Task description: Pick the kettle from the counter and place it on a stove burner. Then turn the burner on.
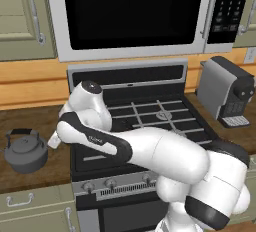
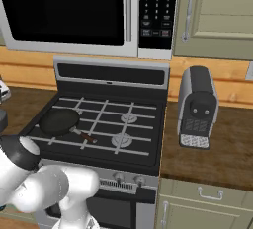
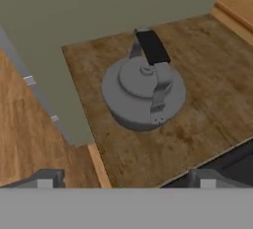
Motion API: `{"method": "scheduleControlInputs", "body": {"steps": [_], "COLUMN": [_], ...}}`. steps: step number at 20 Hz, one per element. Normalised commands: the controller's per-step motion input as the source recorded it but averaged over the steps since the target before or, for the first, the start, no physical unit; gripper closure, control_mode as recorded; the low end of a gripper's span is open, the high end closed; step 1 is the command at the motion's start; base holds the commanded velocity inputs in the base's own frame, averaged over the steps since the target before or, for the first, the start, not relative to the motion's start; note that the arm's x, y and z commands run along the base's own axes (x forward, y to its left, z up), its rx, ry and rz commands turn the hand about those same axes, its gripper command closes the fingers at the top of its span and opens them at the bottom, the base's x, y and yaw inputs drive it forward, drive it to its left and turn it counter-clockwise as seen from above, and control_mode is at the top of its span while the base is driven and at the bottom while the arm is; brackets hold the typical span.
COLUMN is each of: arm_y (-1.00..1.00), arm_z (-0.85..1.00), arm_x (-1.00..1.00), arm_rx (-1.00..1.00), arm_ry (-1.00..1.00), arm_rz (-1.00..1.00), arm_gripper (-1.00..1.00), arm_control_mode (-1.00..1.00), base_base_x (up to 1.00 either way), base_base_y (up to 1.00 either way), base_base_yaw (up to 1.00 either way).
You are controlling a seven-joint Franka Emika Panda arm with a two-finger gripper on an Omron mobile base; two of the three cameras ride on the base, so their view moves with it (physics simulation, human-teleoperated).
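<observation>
A: Where is the kettle [image 1: 25, 151] sitting?

B: On the wooden bench [image 1: 30, 121] left of the stove [image 1: 145, 121], upright, with its arched handle over the lid. In the hand view the kettle [image 3: 143, 92] lies below the camera, near the middle of the picture, with the dark grip of its handle across the top.

A: And the gripper [image 3: 126, 179]?

B: Its two fingertips [image 3: 45, 179] rise at the bottom of the hand view, set wide apart with nothing between them. It hangs above the bench [image 3: 207, 90], clear of the kettle. In the left base view the arm [image 1: 150, 151] reaches across the front of the stove toward the kettle's side.

A: What is on the stove?

B: A black frying pan [image 2: 59, 121] rests on the grates at the left, seen from the right base view. To its right are two silver discs under the bars; both are burners, bare. The knobs [image 2: 118, 176] line the front panel.

A: Anything else?

B: A grey coffee machine [image 2: 197, 105] stands on the bench right of the stove, and a microwave [image 2: 84, 11] hangs above.
</observation>
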Motion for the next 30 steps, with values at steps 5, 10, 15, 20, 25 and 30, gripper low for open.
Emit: {"method": "scheduleControlInputs", "body": {"steps": [5, 10, 15, 20, 25, 30], "arm_y": [1.0, 0.36, 0.0, 0.0, 0.09, 0.05], "arm_z": [0.0, 0.0, -0.24, -0.51, -0.25, 0.0], "arm_x": [0.62, 0.11, 0.22, 0.08, 0.14, 0.21], "arm_rx": [-0.11, -0.06, -0.07, -0.16, -0.04, 0.0], "arm_ry": [0.13, 0.06, -0.06, -0.01, 0.0, 0.0], "arm_rz": [-0.02, -0.01, 0.0, 0.0, 0.0, 0.0], "arm_gripper": [-1.0, -1.0, -1.0, -1.0, -1.0, -1.0], "arm_control_mode": [-1.0, -1.0, -1.0, -1.0, -1.0, -1.0], "base_base_x": [0.0, 0.0, 0.0, 0.0, 0.0, 0.0], "base_base_y": [0.0, 0.0, 0.0, 0.0, 0.0, 0.0], "base_base_yaw": [0.0, 0.0, 0.0, 0.0, 0.0, 0.0]}}
